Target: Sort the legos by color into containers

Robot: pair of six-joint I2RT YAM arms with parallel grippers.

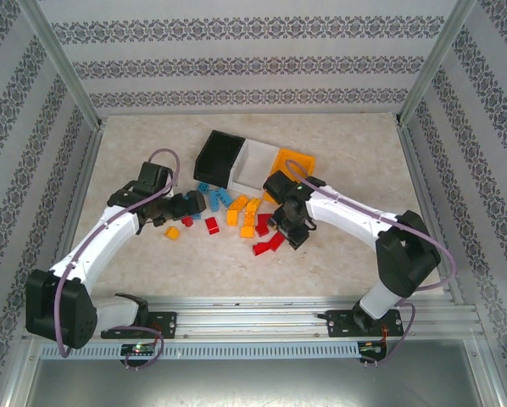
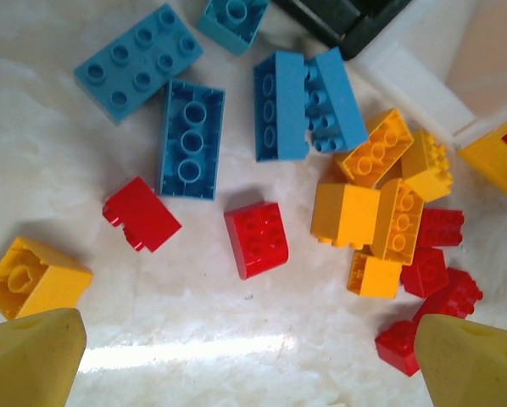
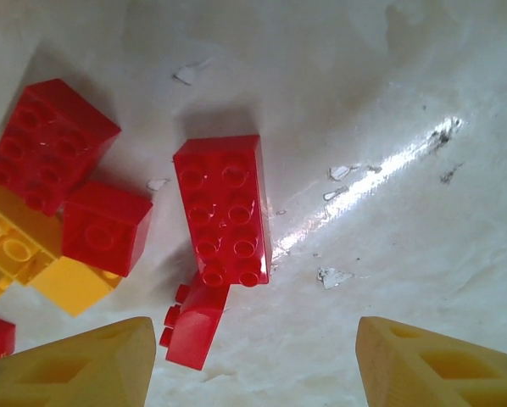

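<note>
Three bins: the black bin (image 1: 218, 155), the white bin (image 1: 255, 166) and the orange bin (image 1: 294, 161) stand in a touching row toward the far side of the table (image 1: 152, 271).
Legos: the legos (image 1: 236, 214) lie loose on the table just in front of that row, right between the two arms.
Left gripper: here's the left gripper (image 1: 196, 203), low at the left edge of the scatter, jaws spread wide and empty. In its wrist view the yellow fingertips (image 2: 29, 356) frame bare tabletop.
Under the left wrist: blue bricks (image 2: 192, 140) are bunched at the top and two single red bricks (image 2: 256, 239) sit apart in the middle. A lone yellow brick (image 2: 35, 278) lies near the left fingertip. On the right, an orange-yellow cluster (image 2: 376, 203) touches a red cluster (image 2: 436, 254).
Right gripper: over to the right gripper (image 1: 292, 236), down at the right edge of the scatter above red pieces, jaws partly open and gripping no brick.
Under the right wrist: a long red brick (image 3: 224, 208) lies studs-up just ahead of the yellow fingers (image 3: 75, 369), with a small red brick (image 3: 194, 326) touching its near end. Two more red blocks (image 3: 50, 144) sit to the left against yellow pieces (image 3: 33, 254).
</note>
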